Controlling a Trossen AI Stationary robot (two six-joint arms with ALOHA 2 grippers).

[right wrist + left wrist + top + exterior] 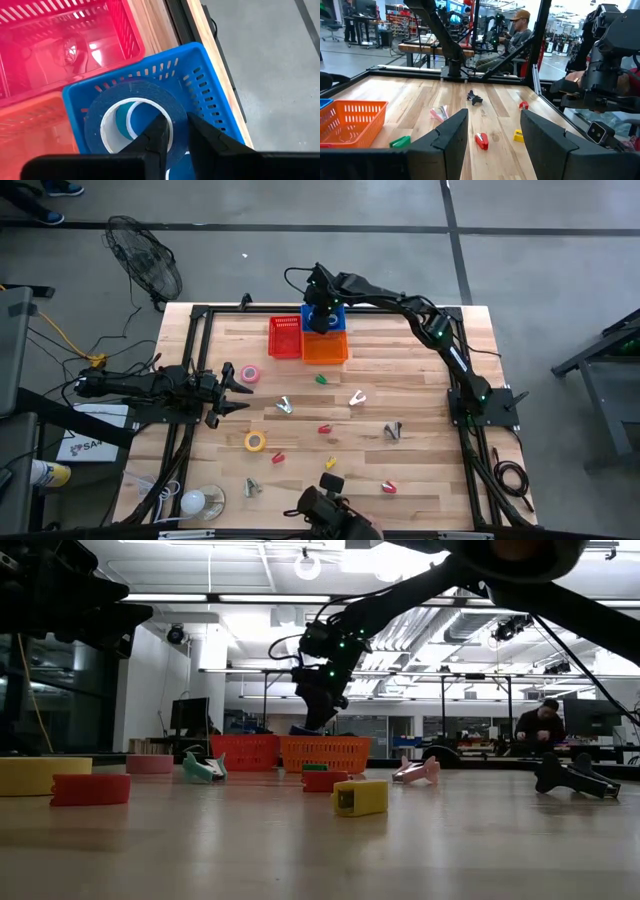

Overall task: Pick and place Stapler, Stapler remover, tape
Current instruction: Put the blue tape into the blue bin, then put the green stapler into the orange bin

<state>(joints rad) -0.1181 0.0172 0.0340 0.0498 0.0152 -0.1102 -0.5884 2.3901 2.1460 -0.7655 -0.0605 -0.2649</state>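
Note:
A blue tape roll (135, 100) with a white core sits inside the blue basket (210, 85) at the table's far edge. My right gripper (180, 137) reaches down into that basket, shut on the roll. In the high view it shows over the blue basket (337, 313). A pink tape roll (250, 373) and a yellow tape roll (255, 441) lie flat on the table. A dark stapler (393, 430) lies toward the right. My left gripper (492, 140) waits open and level at the table's left, nothing between its fingers. My right gripper pinches the blue roll's ring wall (176, 116), one finger (159, 136) on the core's side and the other (202, 137) outside the roll. The fingers slant down from above. The roll lies tilted inside the blue basket; whether it rests on the basket's floor I cannot tell.
A red basket (285, 337) and an orange basket (325, 348) stand beside the blue one. Small red, yellow and green pieces (325, 428) and pale staplers (357, 397) lie scattered mid-table. A light bulb (192, 502) lies at the near left corner. A seated person (517, 30) shows beyond the table.

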